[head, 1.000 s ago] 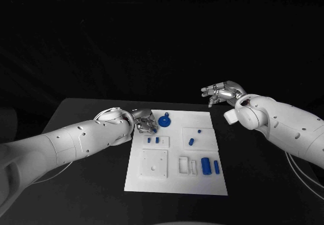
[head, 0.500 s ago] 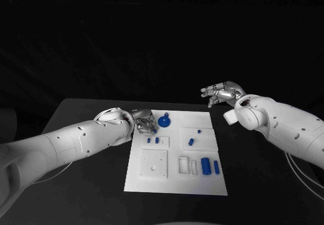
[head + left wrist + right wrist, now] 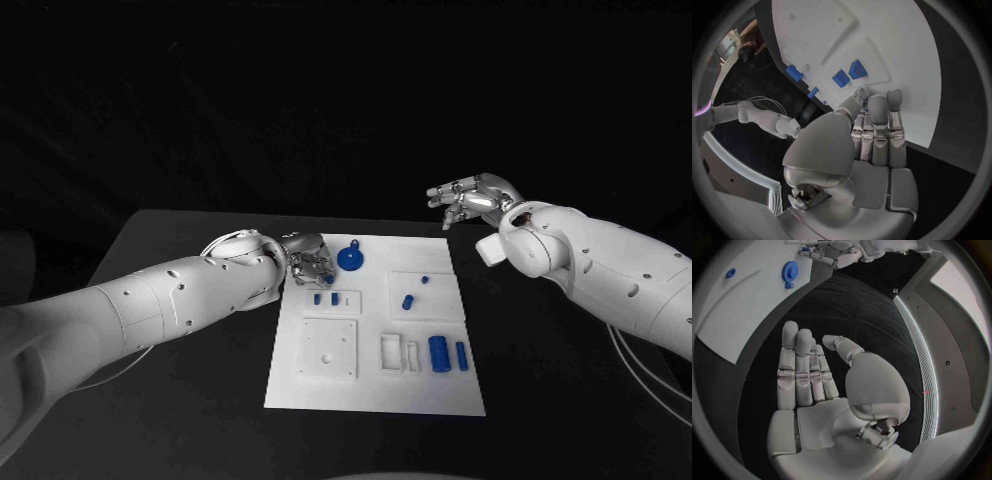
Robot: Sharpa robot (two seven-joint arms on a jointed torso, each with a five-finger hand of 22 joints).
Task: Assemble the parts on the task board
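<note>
Several blue parts (image 3: pixel 438 354) dot the white task board (image 3: pixel 375 395); the left hand (image 3: pixel 309 258) holds a small blue part, the right hand (image 3: pixel 469 199) holds nothing, fingers apart.

black table (image 3: pixel 188 330) | task board (image 3: pixel 375 385) lies on it (mid-table)

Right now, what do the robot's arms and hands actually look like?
Both arms are thick, smooth white shells with small dark dots along them and rounded joints. Thin pale cables hang beneath each arm. The left hand and right hand are silver metal, many-fingered and human-like. In the wrist views, the left hand and right hand show flat grey pads on palm and fingers, segmented, with bare mechanism at the thumb's base.
</note>
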